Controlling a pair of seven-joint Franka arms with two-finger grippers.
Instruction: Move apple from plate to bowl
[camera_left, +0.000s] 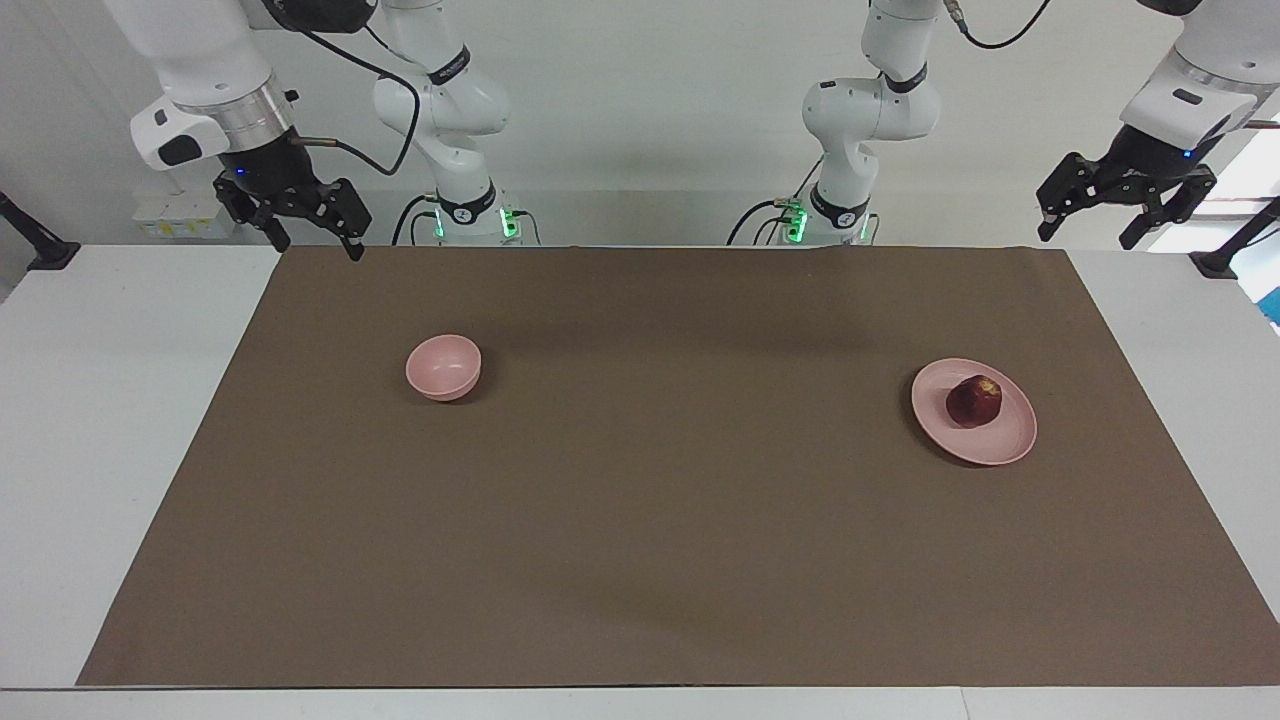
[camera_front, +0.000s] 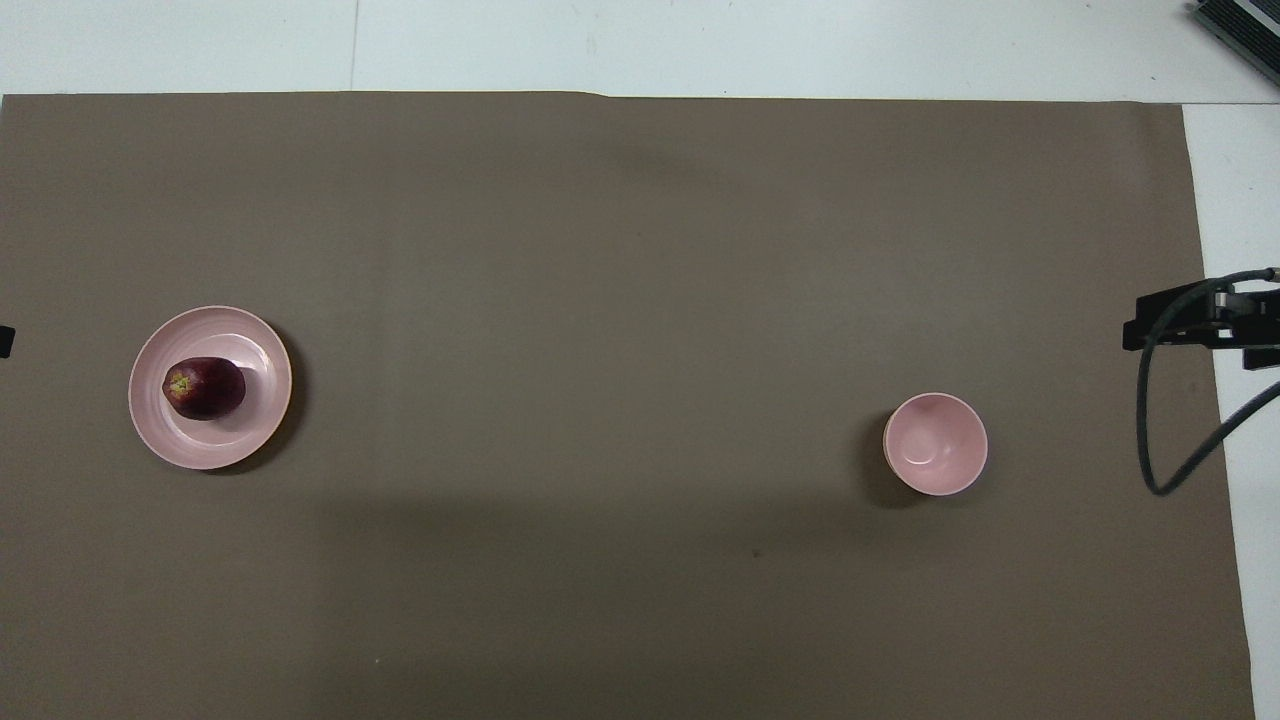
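Still, a glossy maroon apple (camera_left: 974, 401) sat on the flat pink plate (camera_left: 1010, 441).
Plate near the desk's left-arm end, deep round bowl (camera_left: 443, 367) toward the right-arm end; left gripper (camera_left: 1122, 222) and right gripper (camera_left: 298, 226) hung raised, jaws apart.

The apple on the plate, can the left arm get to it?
Probably yes. The apple sits uncovered on the plate at the left arm's end, with nothing beside it. The left gripper hangs open above that end.
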